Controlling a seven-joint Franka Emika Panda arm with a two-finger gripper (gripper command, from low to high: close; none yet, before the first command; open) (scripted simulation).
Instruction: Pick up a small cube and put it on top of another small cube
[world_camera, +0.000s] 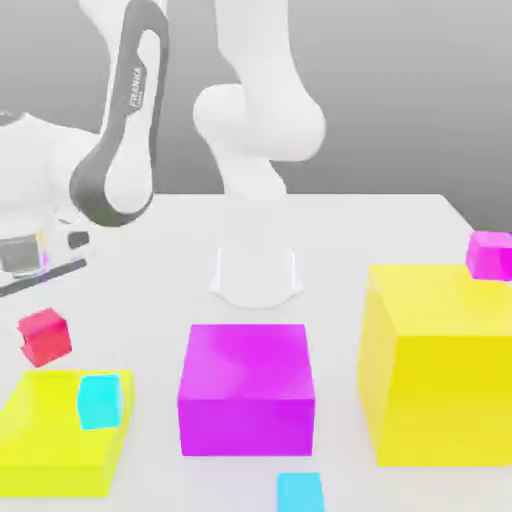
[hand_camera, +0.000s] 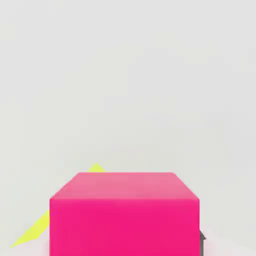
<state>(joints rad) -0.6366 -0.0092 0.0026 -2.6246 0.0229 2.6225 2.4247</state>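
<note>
Looking at the exterior view first, we find the small red cube (world_camera: 45, 336) on that view's left, tilted, below the white end of the arm (world_camera: 125, 130). It sits just beyond the far edge of a flat yellow block (world_camera: 40, 445) and is apart from the cyan cube (world_camera: 101, 400) on that block's top. We cannot tell whether the red cube is clear of the surface (world_camera: 400, 220).

In the hand view the same cube (hand_camera: 125, 215) appears very close to the camera. A dark sliver of 1 of the fingers (hand_camera: 202, 241) shows at its edge. We read the fingers as drawn together and clamped on the red cube. A strip of yellow (hand_camera: 35, 230) shows behind the cube, with pale surface beyond.

Other things noted in the exterior view:
- 1 big magenta block (world_camera: 246, 385) stands in front of the robot's base (world_camera: 255, 265).
- 1 big yellow block (world_camera: 440, 365) stands on the exterior view's right.
- 1 small magenta cube (world_camera: 489, 254) rests on the far right corner of the big yellow block's top.
- A 2nd cyan cube (world_camera: 300, 492) lies on the surface at the near edge, just in front of the magenta block.
</note>
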